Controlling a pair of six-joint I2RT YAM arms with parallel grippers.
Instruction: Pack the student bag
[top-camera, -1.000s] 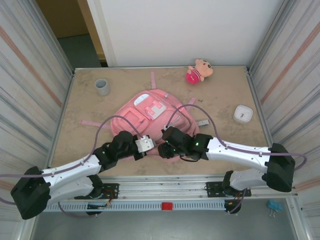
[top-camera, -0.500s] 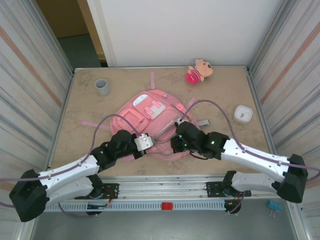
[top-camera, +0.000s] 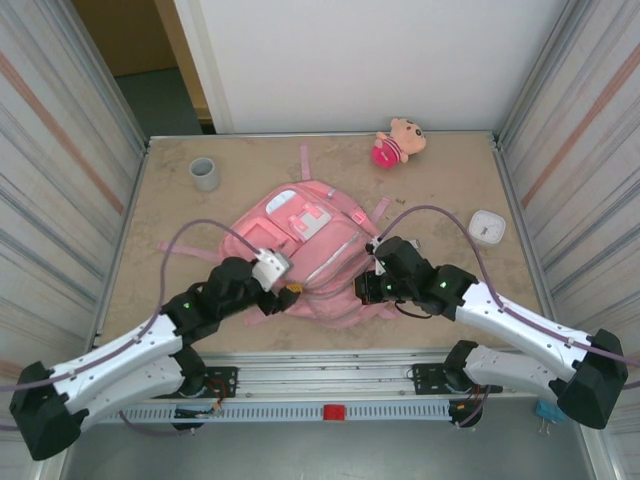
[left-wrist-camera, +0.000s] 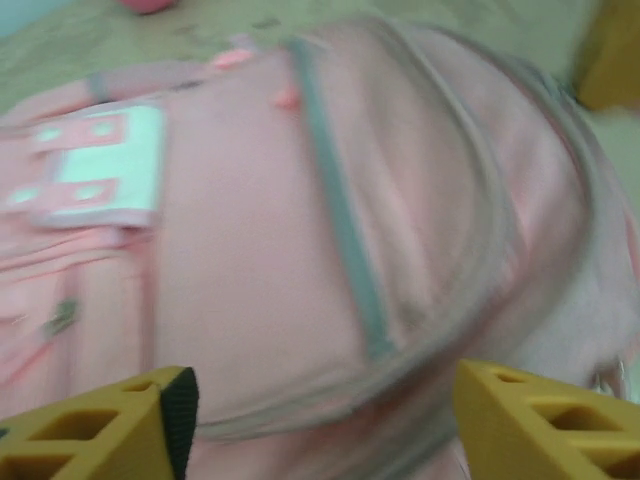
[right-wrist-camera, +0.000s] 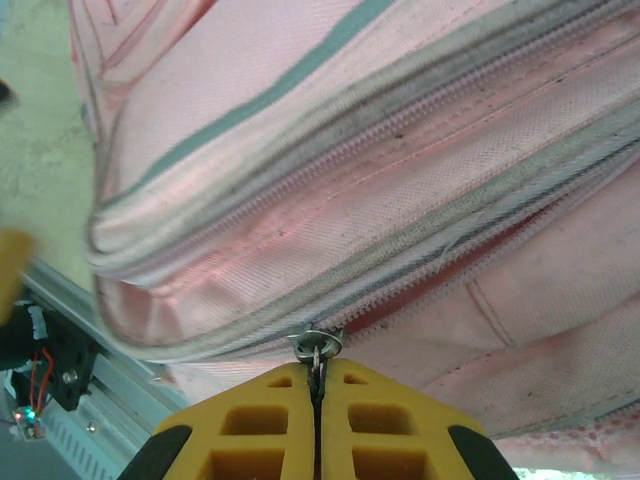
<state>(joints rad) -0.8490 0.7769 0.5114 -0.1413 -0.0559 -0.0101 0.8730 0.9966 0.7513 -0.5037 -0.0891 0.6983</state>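
Observation:
The student bag (top-camera: 310, 235), a large soft pink backpack, lies flat in the middle of the table. My right gripper (top-camera: 366, 290) is at its near right edge. In the right wrist view the yellow jaws (right-wrist-camera: 317, 385) are shut on the metal zipper pull (right-wrist-camera: 318, 345), and the zipper behind it gapes a little to show red lining. My left gripper (top-camera: 288, 293) hovers at the bag's near left edge. In the left wrist view it (left-wrist-camera: 325, 400) stands open, its fingers wide apart over the pink fabric (left-wrist-camera: 300, 250) with nothing held.
A grey cup (top-camera: 204, 173) stands at the back left. A pink plush doll (top-camera: 398, 141) lies at the back wall. A white square box (top-camera: 486, 228) sits at the right. Pink straps (top-camera: 185, 246) trail left and back from the bag. Metal walls close in both sides.
My left gripper has let go of the bag, opened and drawn back left. My right gripper has shut on the zipper pull and travelled right along the bag's near edge.

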